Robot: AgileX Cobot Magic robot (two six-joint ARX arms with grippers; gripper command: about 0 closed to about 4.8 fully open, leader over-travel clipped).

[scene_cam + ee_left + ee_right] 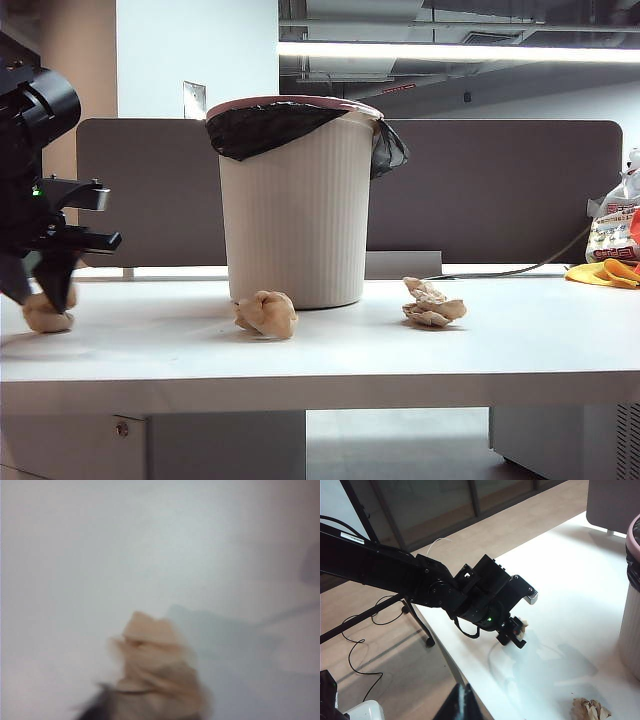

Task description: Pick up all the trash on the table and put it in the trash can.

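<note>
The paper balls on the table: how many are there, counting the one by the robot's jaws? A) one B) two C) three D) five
C: three crumpled paper balls lie on the table, one at the left gripper on the left, one in front of the trash can, one to its right.

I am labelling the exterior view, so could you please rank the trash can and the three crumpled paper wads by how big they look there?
1. The trash can, by far.
2-3. The middle wad and right wad look alike, so no ranking.
4. The left wad, partly hidden by the left gripper; its size is unsure.
</note>
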